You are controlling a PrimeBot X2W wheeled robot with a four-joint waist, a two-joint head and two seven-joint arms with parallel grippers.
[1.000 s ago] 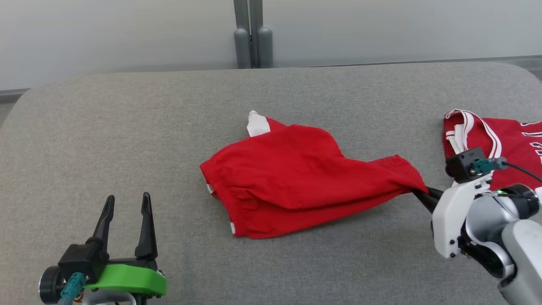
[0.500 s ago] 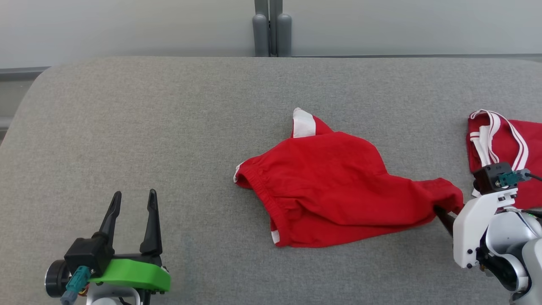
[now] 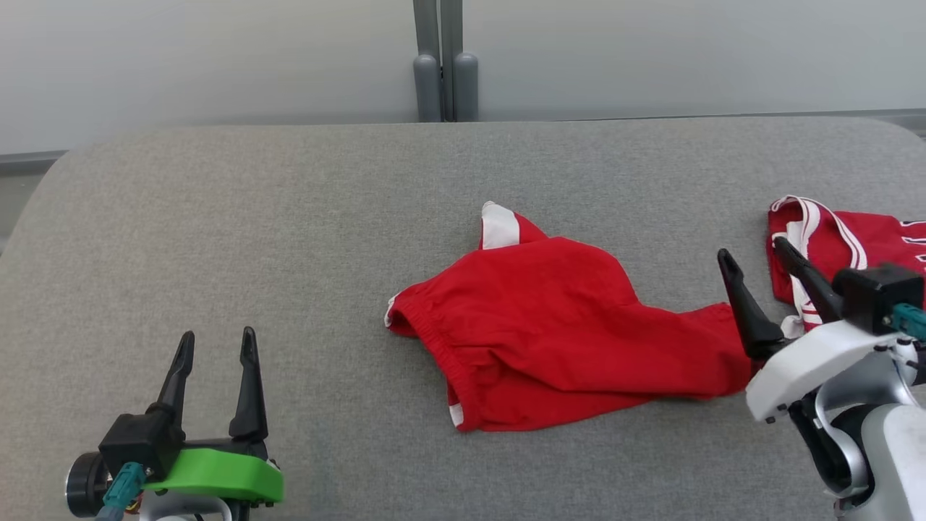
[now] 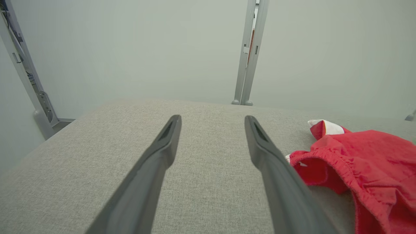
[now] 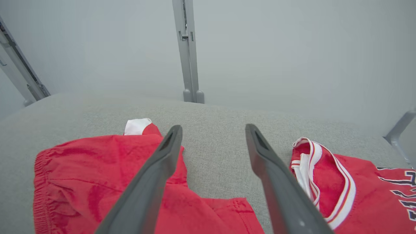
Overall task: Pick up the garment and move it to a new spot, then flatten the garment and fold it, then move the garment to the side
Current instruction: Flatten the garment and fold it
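Note:
The garment (image 3: 557, 333), a pair of red shorts with a white-trimmed hem, lies crumpled at the middle of the grey padded table (image 3: 289, 217). Its elastic waistband faces left; one leg stretches right. My right gripper (image 3: 752, 253) stands open just past that leg's end, lifted off the cloth, holding nothing. The right wrist view has the shorts (image 5: 97, 175) below and left of the open right gripper (image 5: 213, 130). My left gripper (image 3: 215, 340) rests open at the table's lower left, well away from the shorts. From the left wrist, the open left gripper (image 4: 213, 118) has the waistband (image 4: 328, 159) to its right.
A red jersey (image 3: 854, 246) with white-striped trim lies at the table's right edge, just beyond my right gripper; the jersey (image 5: 357, 191) bears dark lettering. A grey post (image 3: 441, 65) stands behind the table against a pale wall. The table's rounded corner (image 3: 65, 166) is at far left.
My right gripper has let go of the shorts' leg, opened wide and risen with fingers pointing forward. The leg end has dropped flat. The head camera shifted; the left gripper stayed put.

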